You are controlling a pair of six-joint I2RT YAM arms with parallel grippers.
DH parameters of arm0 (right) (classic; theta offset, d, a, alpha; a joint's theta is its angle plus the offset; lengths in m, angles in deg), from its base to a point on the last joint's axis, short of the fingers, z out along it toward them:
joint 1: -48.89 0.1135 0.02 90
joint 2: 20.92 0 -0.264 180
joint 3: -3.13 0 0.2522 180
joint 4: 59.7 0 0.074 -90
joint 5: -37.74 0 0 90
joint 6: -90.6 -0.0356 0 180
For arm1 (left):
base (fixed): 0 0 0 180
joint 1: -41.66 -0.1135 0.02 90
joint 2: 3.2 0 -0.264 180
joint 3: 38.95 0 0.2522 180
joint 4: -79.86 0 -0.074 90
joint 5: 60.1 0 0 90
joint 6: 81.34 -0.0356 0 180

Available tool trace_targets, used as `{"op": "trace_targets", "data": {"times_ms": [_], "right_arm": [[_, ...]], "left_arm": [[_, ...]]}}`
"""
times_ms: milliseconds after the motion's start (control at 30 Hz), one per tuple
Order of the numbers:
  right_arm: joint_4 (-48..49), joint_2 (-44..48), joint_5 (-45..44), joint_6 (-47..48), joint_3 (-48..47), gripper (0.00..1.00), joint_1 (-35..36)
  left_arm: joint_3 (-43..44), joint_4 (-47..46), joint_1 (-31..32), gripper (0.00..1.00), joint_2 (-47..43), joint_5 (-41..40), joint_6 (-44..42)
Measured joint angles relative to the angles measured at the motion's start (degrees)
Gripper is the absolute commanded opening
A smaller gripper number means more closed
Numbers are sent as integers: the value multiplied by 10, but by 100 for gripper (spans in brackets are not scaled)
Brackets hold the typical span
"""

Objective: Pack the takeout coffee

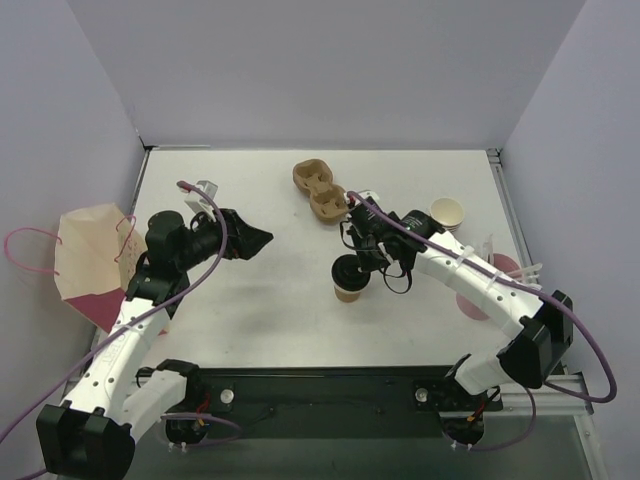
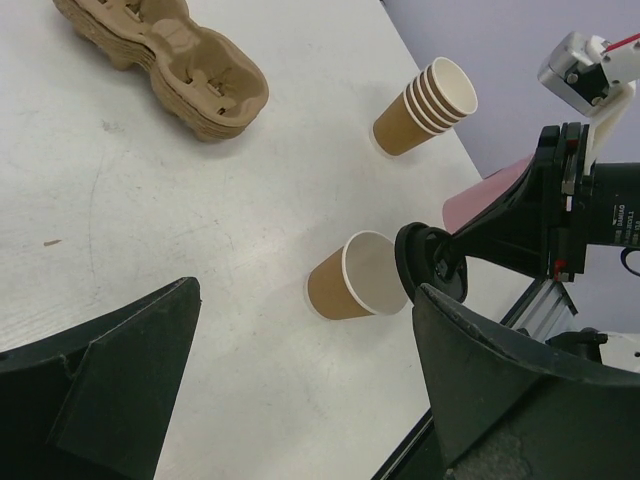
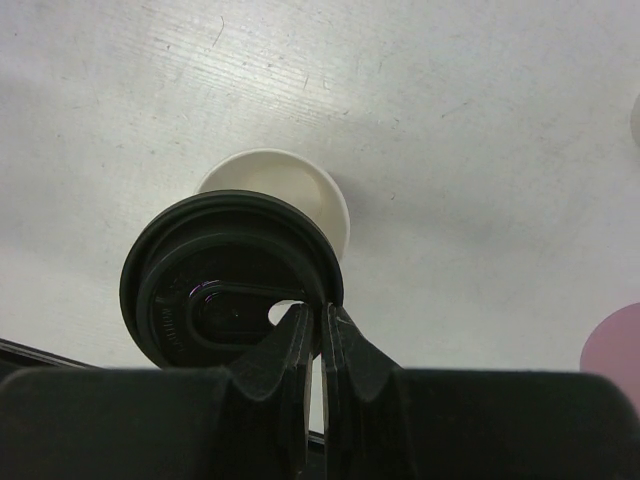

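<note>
1. Lidding is judged to be the step in hand: a black lid (image 3: 225, 285) is pinched by its rim in the nearly closed right gripper (image 3: 322, 322).
2. The takeout coffee cup (image 3: 290, 180) stands uncovered just beneath the lid, partly overlapped by it.
3. The left gripper (image 1: 252, 240) is spread wide and empty, well apart from the cup.
4. Next, the lid must be centred over the cup's rim and pressed down flat.

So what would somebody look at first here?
The right tool pinching a black lid by its edge, over an open brown cup mid-table; the lid isn't seated yet. The left tool gapes wide and empty nearby, and a brown cup carrier sits at the far side.
</note>
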Motion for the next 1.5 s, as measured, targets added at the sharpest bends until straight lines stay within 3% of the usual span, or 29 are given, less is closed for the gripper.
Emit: {"op": "trace_targets", "data": {"times_ms": [500, 1333, 1500], "right_arm": [[-21, -112, -14, 31, -40, 0, -4], [7, -116, -30, 24, -16, 0, -4], [7, -116, -29, 20, -16, 15, -3]], "left_arm": [[0, 16, 0, 97, 0, 0, -11], [0, 17, -1, 97, 3, 0, -14], [0, 17, -1, 97, 3, 0, -14]]}}
